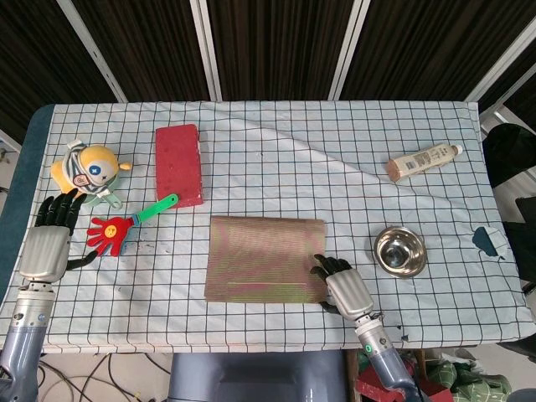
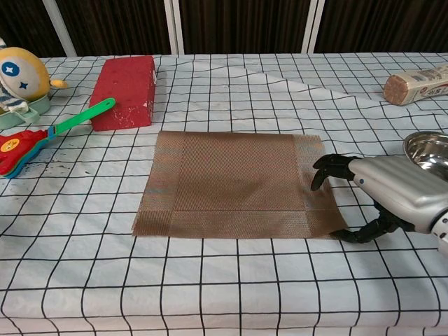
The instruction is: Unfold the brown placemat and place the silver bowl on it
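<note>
The brown placemat (image 1: 265,259) (image 2: 234,183) lies folded flat in the middle of the checked tablecloth. My right hand (image 1: 345,289) (image 2: 392,192) sits at the mat's right edge near its front corner. Its curled fingers (image 2: 329,168) touch the edge from above and the thumb reaches toward the corner, with no fold lifted. The silver bowl (image 1: 399,250) (image 2: 428,150) stands upright and empty just right of that hand. Only the head view shows my left hand (image 1: 50,239), which is raised over the far left of the table with fingers spread, holding nothing.
A red brick (image 1: 178,164) (image 2: 126,91) lies behind the mat on the left. A yellow toy (image 1: 88,172) (image 2: 21,73) and a red hand-shaped clapper with a green handle (image 1: 117,230) (image 2: 28,143) sit far left. A tube (image 1: 423,162) (image 2: 416,84) lies back right.
</note>
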You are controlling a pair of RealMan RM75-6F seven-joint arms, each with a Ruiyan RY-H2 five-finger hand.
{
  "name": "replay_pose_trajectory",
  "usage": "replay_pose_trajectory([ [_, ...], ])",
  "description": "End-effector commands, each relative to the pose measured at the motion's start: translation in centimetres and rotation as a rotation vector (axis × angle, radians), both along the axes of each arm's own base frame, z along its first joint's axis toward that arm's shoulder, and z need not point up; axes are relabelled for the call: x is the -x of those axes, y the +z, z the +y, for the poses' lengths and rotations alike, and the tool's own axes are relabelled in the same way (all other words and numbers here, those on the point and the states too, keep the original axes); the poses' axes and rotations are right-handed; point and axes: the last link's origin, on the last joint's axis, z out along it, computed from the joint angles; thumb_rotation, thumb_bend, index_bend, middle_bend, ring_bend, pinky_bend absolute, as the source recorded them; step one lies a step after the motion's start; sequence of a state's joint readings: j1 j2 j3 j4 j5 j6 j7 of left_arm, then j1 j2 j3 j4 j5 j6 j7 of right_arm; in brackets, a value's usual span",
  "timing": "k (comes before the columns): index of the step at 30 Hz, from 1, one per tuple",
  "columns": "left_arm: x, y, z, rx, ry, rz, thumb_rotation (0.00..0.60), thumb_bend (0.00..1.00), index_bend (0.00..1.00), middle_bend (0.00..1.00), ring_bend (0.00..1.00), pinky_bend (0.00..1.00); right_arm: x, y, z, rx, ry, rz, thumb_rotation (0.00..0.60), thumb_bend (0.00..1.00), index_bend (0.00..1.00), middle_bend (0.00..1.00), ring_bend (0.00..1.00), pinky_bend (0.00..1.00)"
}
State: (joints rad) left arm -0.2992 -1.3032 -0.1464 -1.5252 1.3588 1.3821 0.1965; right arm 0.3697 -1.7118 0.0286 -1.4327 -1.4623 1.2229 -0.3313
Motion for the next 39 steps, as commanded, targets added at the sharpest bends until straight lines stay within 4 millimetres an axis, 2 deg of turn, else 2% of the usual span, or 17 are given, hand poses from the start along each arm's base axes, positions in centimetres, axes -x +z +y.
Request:
replay_pose_trajectory([
  [1, 0.01, 0.0, -0.01, 0.0, 0.0, 0.0, 0.6, 0.03, 0.0, 0.0, 0.0, 0.0, 0.02, -0.01, 0.02, 0.0, -0.001, 0.001, 0.6, 0.18, 0.31, 0.13, 0.19, 0.25],
  [15, 0.01, 0.0, 0.04, -0.001, 0.001, 0.0, 0.6, 0.03, 0.0, 0.0, 0.0, 0.0, -0.05, 0.02, -0.07, -0.004, -0.004, -0.004, 0.6, 0.18, 0.31, 0.13, 0.19, 0.25],
  [32, 0.02, 0.02, 0.09, -0.001, 0.003, -0.002, 0.6, 0.03, 0.0, 0.0, 0.0, 0.0, -0.31, 0.13, -0.2, -0.006, 0.0, -0.013, 0.6, 0.24, 0.31, 0.13, 0.19, 0.25],
  [36, 0.02, 0.02, 0.11, -0.001, 0.004, -0.002, 0.6, 0.03, 0.0, 0.0, 0.0, 0.0, -0.4, 0.08, -0.18, -0.008, 0.003, -0.015, 0.6, 0.28, 0.35, 0.14, 0.19, 0.25],
  [39, 0.03, 0.02, 0.12, -0.001, 0.005, -0.003, 0.6, 0.03, 0.0, 0.0, 0.0, 0.0, -0.43, 0.02, -0.16, -0.011, 0.004, -0.019, 0.6, 0.36, 0.41, 0.14, 0.19, 0.25],
])
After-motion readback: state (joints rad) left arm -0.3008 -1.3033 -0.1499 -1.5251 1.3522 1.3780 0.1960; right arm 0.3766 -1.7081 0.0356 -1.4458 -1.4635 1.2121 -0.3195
